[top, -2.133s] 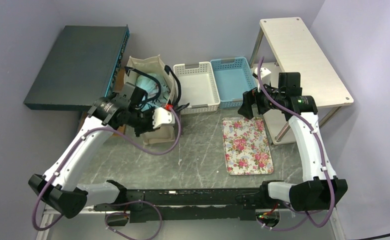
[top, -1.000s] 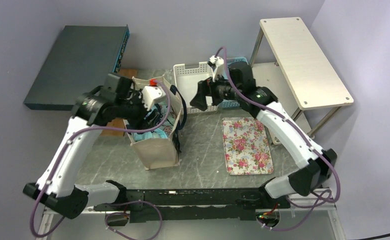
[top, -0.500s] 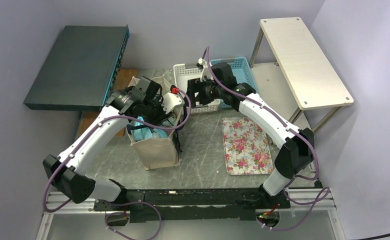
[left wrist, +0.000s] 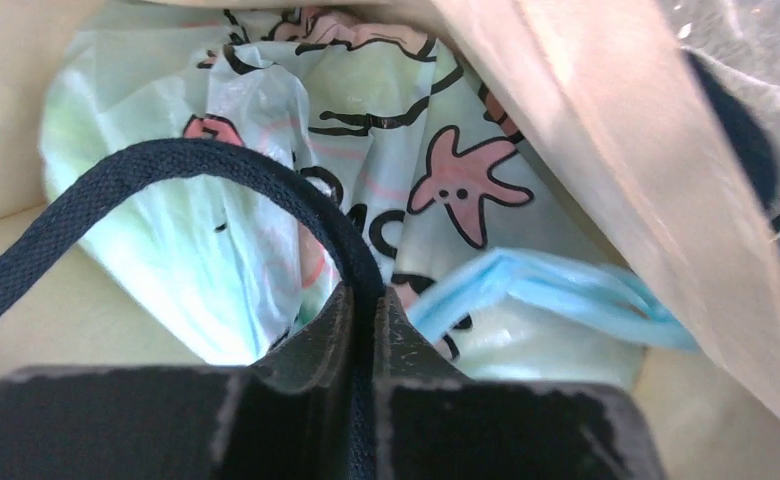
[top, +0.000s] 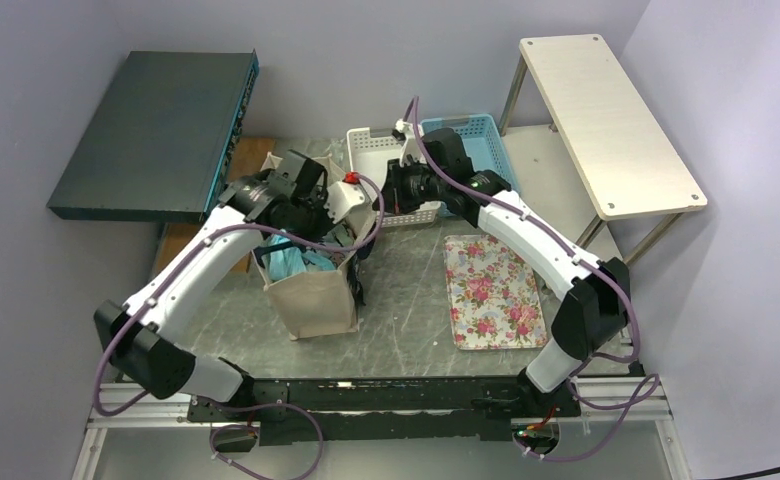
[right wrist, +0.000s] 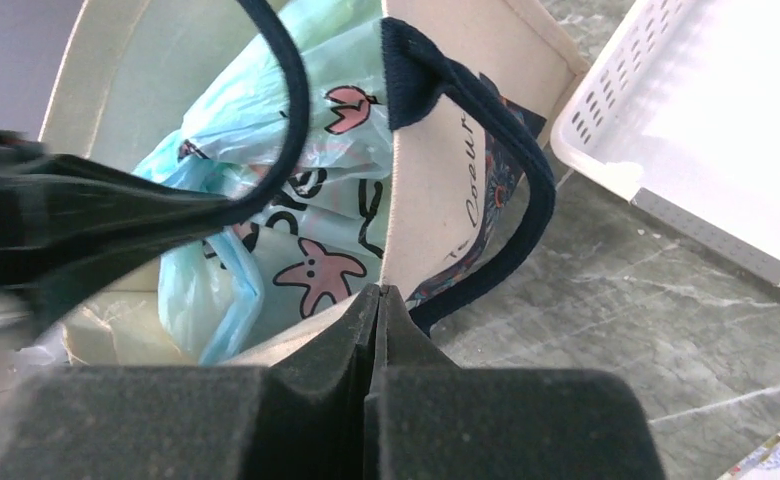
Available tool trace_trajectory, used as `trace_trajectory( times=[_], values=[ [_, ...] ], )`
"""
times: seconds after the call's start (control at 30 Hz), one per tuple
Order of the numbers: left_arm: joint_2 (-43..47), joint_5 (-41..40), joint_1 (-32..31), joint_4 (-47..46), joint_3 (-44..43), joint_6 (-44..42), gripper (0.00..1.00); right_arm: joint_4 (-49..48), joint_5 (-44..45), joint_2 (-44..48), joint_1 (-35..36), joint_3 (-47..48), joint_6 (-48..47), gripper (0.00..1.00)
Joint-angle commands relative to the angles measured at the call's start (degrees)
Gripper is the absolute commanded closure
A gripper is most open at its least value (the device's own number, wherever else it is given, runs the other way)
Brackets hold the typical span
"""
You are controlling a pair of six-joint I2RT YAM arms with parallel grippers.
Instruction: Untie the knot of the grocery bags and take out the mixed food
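Observation:
A beige canvas tote (top: 311, 292) stands upright on the table, with the light-blue plastic bag (top: 291, 262) inside it. My left gripper (left wrist: 366, 298) is shut on one black strap (left wrist: 186, 160) of the tote, just over the printed plastic bag (left wrist: 366, 120). A bunched blue handle loop (left wrist: 566, 290) lies beside the fingers; I cannot make out the knot itself. My right gripper (right wrist: 378, 296) is shut on the tote's right rim (right wrist: 416, 200), next to the other black strap (right wrist: 511, 150). The mixed food is hidden inside the bag.
A white basket (top: 371, 150) and a blue basket (top: 486, 150) stand behind the tote. A floral tray (top: 493, 290) lies on the right. A dark slab (top: 156, 125) sits at the back left, a white shelf (top: 606, 110) at the back right.
Both grippers have shut: the left on the tote's strap, the right on its rim. The right gripper has also moved well to the left, onto the tote.

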State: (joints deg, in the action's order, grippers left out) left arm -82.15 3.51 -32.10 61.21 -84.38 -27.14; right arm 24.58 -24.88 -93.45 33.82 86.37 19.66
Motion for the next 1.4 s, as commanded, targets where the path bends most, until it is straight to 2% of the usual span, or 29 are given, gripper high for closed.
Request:
trace_trajectory(
  times=[0.0,0.2,0.33,0.53,0.7,0.73,0.8,0.83,0.87,0.9,1.03,1.2,1.33,1.37],
  values=[
    [8.45,6.19,0.90,2.68,-4.39,0.98,1.00,0.66,3.35,2.17,-0.16,-2.83,-2.08,1.00],
    [14.94,9.28,8.58,5.18,-7.46,2.73,1.00,2.80,3.60,4.34,-0.21,-3.96,-6.03,1.00],
    [20.55,8.35,14.50,5.32,-9.04,4.10,1.00,6.36,1.90,6.86,-1.33,-5.07,-11.12,1.00],
    [27.68,5.48,15.79,6.41,-10.71,6.29,1.00,13.24,2.04,8.36,-5.68,-6.69,-15.86,1.00],
    [28.79,8.37,15.82,9.78,-11.57,7.26,1.00,16.51,-0.50,7.00,-9.37,-5.23,-19.08,1.00],
    [28.80,8.80,15.76,9.77,-11.21,7.47,1.00,16.74,-1.74,6.55,-9.43,-3.68,-19.13,0.95],
    [28.64,9.78,15.75,9.62,-10.82,7.38,1.00,15.73,-4.89,5.92,-9.41,-0.12,-16.44,0.44],
    [28.40,10.81,15.75,9.65,-10.81,7.12,1.00,14.65,-6.38,5.65,-9.21,1.33,-13.53,0.26],
    [28.24,11.20,15.82,9.58,-10.76,7.18,1.00,13.30,-7.23,5.43,-8.70,2.69,-10.92,0.16],
    [28.13,11.51,15.76,9.43,-10.80,7.29,1.00,11.97,-7.09,5.07,-7.84,3.99,-8.73,0.09],
    [27.92,11.40,15.79,8.55,-10.29,7.43,1.00,8.77,-5.62,1.93,-3.78,7.88,-3.06,0.04],
    [27.19,11.06,15.75,8.92,-11.89,7.88,1.00,8.73,-0.47,-3.42,0.24,11.99,-3.29,0.00],
    [27.30,10.40,15.77,9.41,-12.90,8.73,1.00,8.87,1.90,-7.11,1.52,14.33,-3.34,0.01],
    [27.43,10.35,15.75,9.60,-13.12,9.06,1.00,9.02,2.48,-7.92,1.85,14.58,-3.42,0.04]
  ],
)
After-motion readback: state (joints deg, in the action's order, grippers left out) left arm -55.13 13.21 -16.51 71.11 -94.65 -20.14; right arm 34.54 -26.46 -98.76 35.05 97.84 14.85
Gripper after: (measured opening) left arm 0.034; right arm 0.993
